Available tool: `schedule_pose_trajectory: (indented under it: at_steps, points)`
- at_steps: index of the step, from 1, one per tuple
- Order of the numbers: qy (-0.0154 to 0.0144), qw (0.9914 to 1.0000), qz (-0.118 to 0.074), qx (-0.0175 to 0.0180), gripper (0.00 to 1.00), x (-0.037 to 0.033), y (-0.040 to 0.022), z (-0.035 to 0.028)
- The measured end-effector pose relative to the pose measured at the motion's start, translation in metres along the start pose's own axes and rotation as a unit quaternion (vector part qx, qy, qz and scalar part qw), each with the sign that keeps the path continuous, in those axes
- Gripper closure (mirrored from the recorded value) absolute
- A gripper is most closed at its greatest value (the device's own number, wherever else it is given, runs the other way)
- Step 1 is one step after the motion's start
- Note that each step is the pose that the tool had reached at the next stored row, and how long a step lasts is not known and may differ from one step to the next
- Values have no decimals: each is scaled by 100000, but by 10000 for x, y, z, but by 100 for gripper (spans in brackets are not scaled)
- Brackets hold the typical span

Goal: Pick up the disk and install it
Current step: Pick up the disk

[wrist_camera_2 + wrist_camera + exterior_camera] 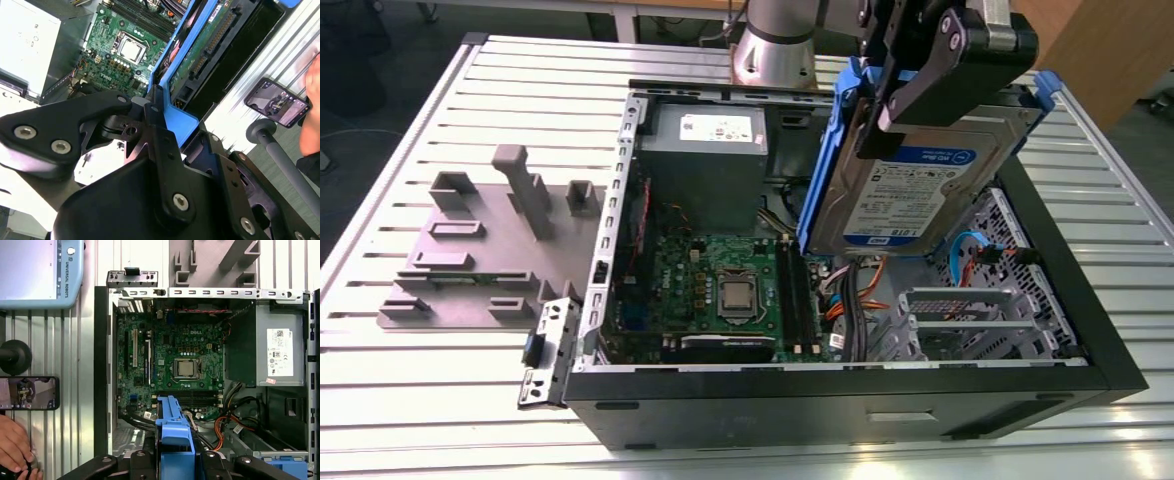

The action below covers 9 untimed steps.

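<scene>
The disk [907, 195], a silver drive with a blue-and-white label in a blue plastic carrier, hangs tilted on edge above the right half of the open computer case [854, 385]. My gripper [907, 110] is shut on the disk's upper end, its black fingers clamping the carrier. In the second wrist view the gripper [155, 107] pinches the blue carrier [185, 122], and the disk's green circuit-board underside [200, 45] faces outward. In the first wrist view the carrier's edge [174, 432] sticks out from the gripper [174, 460] over the case's cables.
Inside the case lie a green motherboard [707, 270], a grey power supply with a white sticker [707, 150] and a metal drive cage [974, 320]. A grey fixture plate [480, 250] sits at the exterior view's left. A phone [29, 392] and a person's hand [12, 442] are beside the case.
</scene>
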<state>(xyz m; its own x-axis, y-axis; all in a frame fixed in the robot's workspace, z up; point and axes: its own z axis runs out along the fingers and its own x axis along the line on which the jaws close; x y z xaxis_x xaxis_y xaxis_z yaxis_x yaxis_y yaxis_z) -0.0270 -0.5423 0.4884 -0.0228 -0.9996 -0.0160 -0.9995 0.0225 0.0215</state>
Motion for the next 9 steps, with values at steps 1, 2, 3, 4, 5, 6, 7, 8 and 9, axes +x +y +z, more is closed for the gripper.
schedule_pose_trajectory:
  at_steps: [1, 2, 3, 4, 5, 6, 7, 8, 9]
  points:
    - [4, 100000, 0, 1, 64, 0, 0, 0]
    - [3, 100000, 2, 1, 64, 0, 0, 0]
    - [3, 100000, -1, 0, 64, 0, 0, 0]
    - [-1, 100000, 0, 2, 64, 3, 0, 0]
    - [-3, 100000, -6, 1, 64, 10, -1, 0]
    - [5, 100000, -8, -1, 64, 26, -2, 1]
    - [5, 100000, -4, -1, 64, 50, -2, 3]
    - [-3, 100000, 0, 2, 64, 75, -2, 6]
    - [3, 100000, 0, 0, 64, 97, -3, 9]
